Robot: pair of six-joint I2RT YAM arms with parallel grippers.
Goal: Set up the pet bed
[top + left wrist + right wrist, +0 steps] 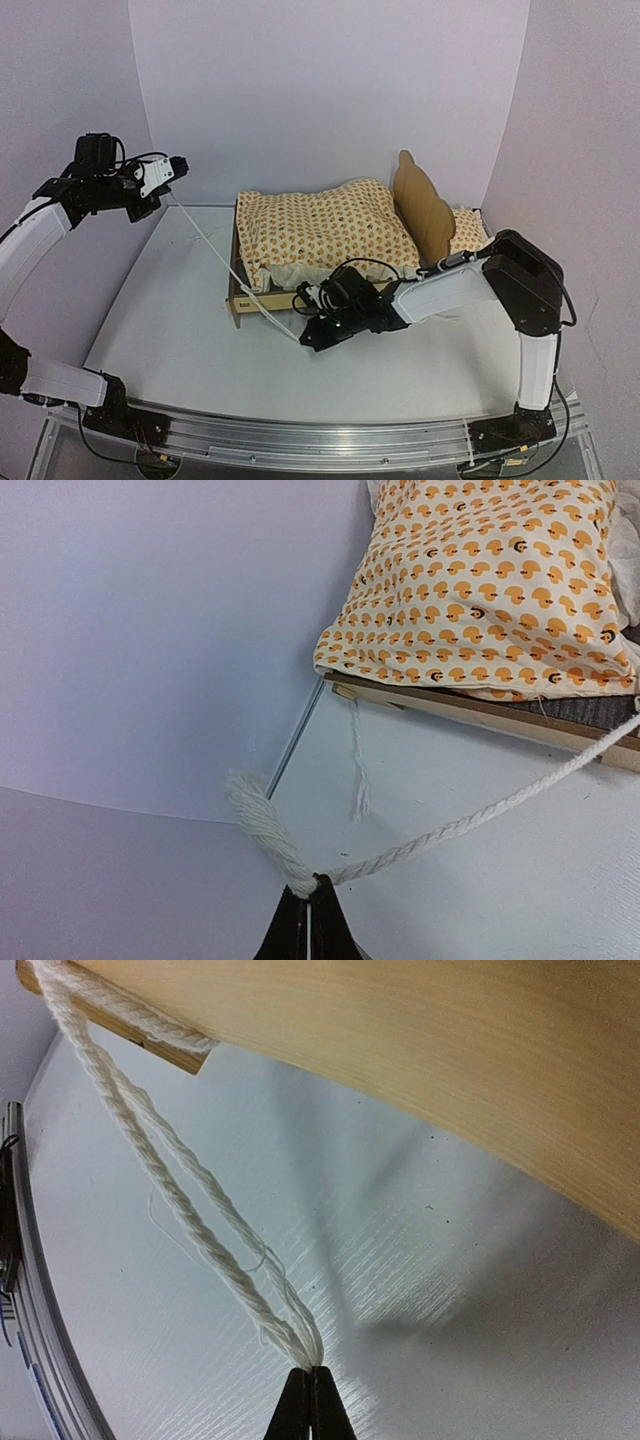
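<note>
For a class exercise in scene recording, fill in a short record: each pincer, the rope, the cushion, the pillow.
left pincer: shut on rope near its frayed end, held high
right pincer: shut on two rope strands, low by pet bed
rope: white, twisted, looped round a frame corner
cushion: on the pet bed
pillow: behind the headboard, off the bed

No readable text, labels, numbers or signs — none in any view.

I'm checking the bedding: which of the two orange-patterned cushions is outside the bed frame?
The small pillow, lying beyond the scalloped headboard, on the side away from the mattress. The large mattress cushion lies on the pet bed itself.
</note>
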